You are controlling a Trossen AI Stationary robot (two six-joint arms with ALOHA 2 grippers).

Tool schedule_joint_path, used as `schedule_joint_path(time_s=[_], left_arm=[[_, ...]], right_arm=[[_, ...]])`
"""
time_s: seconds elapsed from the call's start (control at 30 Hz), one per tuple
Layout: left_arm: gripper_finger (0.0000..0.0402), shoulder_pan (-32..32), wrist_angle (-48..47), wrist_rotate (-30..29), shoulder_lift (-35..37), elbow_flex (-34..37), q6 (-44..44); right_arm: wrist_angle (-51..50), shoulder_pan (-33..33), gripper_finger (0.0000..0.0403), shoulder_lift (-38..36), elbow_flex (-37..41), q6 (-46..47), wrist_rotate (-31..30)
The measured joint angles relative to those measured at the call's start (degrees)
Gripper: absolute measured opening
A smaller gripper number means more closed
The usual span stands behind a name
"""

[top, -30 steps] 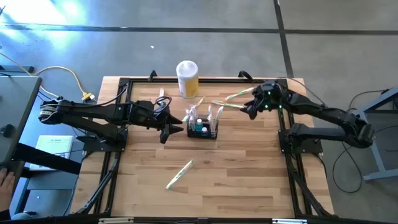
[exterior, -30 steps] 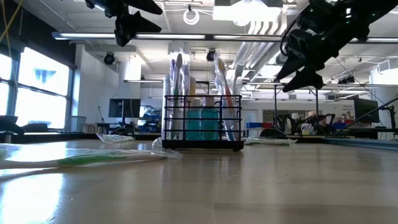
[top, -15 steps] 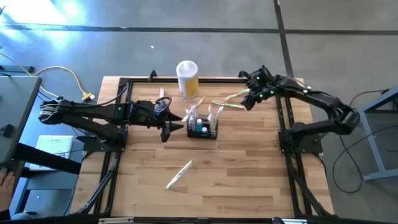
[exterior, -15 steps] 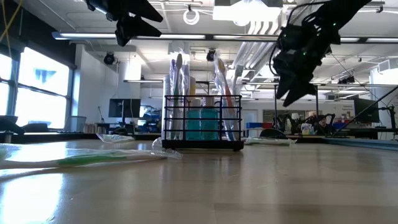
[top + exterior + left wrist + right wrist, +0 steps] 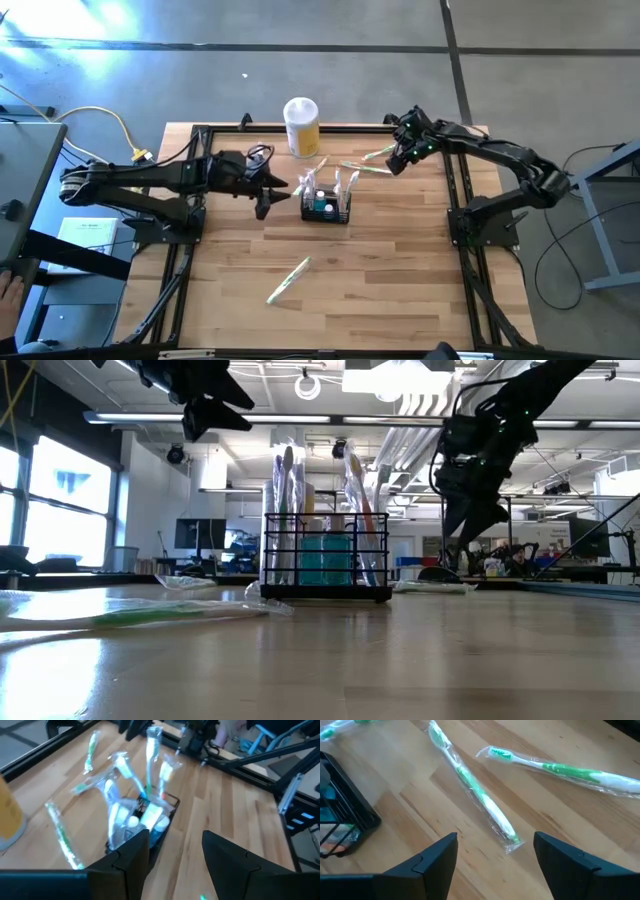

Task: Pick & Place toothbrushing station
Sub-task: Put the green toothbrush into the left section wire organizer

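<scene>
The black wire-mesh basket (image 5: 326, 207) stands on its base at mid-table. It holds several wrapped toothbrushes and a teal bottle, and it also shows in the low view (image 5: 325, 565) and the left wrist view (image 5: 150, 817). My left gripper (image 5: 274, 197) is open and empty in the air, just left of the basket. My right gripper (image 5: 398, 160) is open and empty, hovering over two wrapped green-and-white toothbrushes (image 5: 470, 785) (image 5: 565, 770). These lie flat on the table to the far right of the basket.
A tall yellow-and-white canister (image 5: 301, 126) stands near the far edge, behind the basket. Another wrapped toothbrush (image 5: 289, 279) lies toward the near edge, and one (image 5: 259, 152) lies left of the canister. A black frame (image 5: 200, 132) borders the table.
My right gripper has gone toward the table's far edge and a little left, and has come down over the two loose toothbrushes. My left gripper has shifted slightly toward the far edge beside the basket. The basket and the toothbrushes have stayed put.
</scene>
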State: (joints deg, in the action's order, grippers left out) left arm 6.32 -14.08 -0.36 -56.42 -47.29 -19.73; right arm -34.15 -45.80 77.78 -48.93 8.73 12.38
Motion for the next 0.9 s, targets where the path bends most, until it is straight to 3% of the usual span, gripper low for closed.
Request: schedule_joint_path(time_s=[0.47, 0.8, 0.9], left_arm=[[0.018, 0.05, -1.01, 0.15, -0.17, 0.0, 0.11], [0.018, 0.05, -1.58, 0.33, -0.17, 0.0, 0.17], [0.018, 0.05, -1.94, 0.35, -0.17, 0.0, 0.17]], right_arm=[[6.53, 2.79, 0.0255, 3.92, 0.0, -5.86, 2.66], [8.17, 3.88, 0.0255, 12.82, 0.0, -5.55, -3.45], [9.57, 4.15, 0.0255, 14.64, 0.0, -5.51, -2.67]])
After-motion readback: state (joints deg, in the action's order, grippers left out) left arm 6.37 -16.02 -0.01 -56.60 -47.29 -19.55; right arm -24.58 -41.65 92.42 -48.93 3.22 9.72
